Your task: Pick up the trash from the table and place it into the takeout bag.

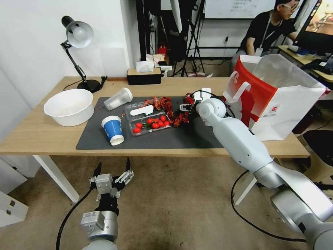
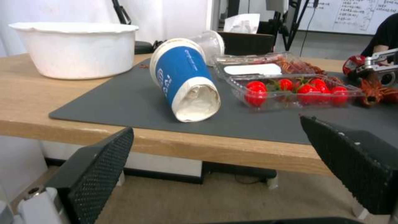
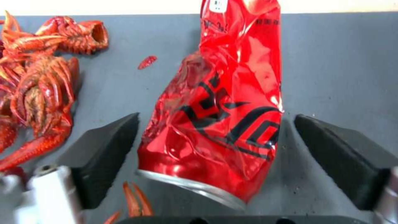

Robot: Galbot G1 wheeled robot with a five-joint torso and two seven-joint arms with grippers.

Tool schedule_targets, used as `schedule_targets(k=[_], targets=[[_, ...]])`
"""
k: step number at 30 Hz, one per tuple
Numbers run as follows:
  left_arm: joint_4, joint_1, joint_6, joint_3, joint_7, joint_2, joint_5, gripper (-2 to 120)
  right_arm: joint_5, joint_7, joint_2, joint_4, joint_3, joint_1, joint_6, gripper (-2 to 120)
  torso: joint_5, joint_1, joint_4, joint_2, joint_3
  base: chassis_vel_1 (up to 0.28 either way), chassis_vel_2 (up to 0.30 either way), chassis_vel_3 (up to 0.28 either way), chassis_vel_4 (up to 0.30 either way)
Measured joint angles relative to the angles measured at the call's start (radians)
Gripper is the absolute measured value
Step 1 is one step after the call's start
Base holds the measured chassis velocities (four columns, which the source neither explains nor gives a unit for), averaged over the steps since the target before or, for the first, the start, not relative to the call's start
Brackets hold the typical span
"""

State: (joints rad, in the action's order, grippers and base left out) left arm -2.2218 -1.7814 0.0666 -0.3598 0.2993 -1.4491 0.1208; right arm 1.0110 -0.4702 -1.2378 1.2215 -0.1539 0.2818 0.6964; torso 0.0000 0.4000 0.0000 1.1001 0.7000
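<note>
Two pincers show: the left pincer (image 1: 112, 171) hangs open in front of the counter's (image 1: 41, 139) near edge. Beyond it, on the dark mat (image 1: 166, 139), a blue-and-white cup (image 1: 113, 130) lies tipped over. Farther on, the right pincer (image 3: 215, 141) sits spread wide around a crushed red can (image 3: 219, 118), pads apart from it. The takeout bag (image 1: 274, 100) stands beside.

A black desk lamp (image 1: 78, 38) stands by the white wall (image 1: 31, 45), above brown carpet (image 1: 173, 208).
</note>
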Motion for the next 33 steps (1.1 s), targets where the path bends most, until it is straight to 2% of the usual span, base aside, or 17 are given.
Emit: schedule_targets(k=[5,12,16,27,30,33], targets=[[0.001,0.001,0.0,0.0,0.0,0.001,0.0,100,0.0,0.001,0.0,-0.002,0.001,0.004,0.0,82,0.0,0.0,0.0,0.0,0.0,0.0,0.0,0.0,0.0],[0.003,0.004,0.001,-0.001,0.0,0.004,0.005,100,0.0,0.002,-0.005,-0.007,0.006,0.007,-0.001,59,-0.0002,0.0,-0.0003,0.0,0.0,0.0,0.0,0.0,0.0],[0.005,0.009,0.001,-0.002,0.0,0.005,0.007,100,-0.001,0.002,-0.008,-0.007,0.007,0.009,-0.001,53,0.0,0.0,0.0001,0.0,0.0,0.0,0.0,0.0,0.0],[0.014,0.022,0.001,-0.001,0.001,0.009,0.013,100,-0.006,0.003,-0.006,0.008,0.016,0.017,-0.006,53,0.0,0.0,0.0002,0.0,0.0,0.0,0.0,0.0,0.0],[0.014,0.025,0.001,-0.001,0.001,0.01,0.014,100,-0.015,0.003,0.004,0.042,0.021,0.026,-0.013,53,0.0005,0.0,0.0002,0.0,0.0,0.0,0.0,0.0,0.0],[0.014,0.026,0.0,-0.001,0.001,0.01,0.014,100,-0.035,0.002,0.04,0.137,0.029,0.045,-0.025,53,0.0002,0.0,0.0001,0.0,0.0,0.0,0.0,0.0,0.0]])
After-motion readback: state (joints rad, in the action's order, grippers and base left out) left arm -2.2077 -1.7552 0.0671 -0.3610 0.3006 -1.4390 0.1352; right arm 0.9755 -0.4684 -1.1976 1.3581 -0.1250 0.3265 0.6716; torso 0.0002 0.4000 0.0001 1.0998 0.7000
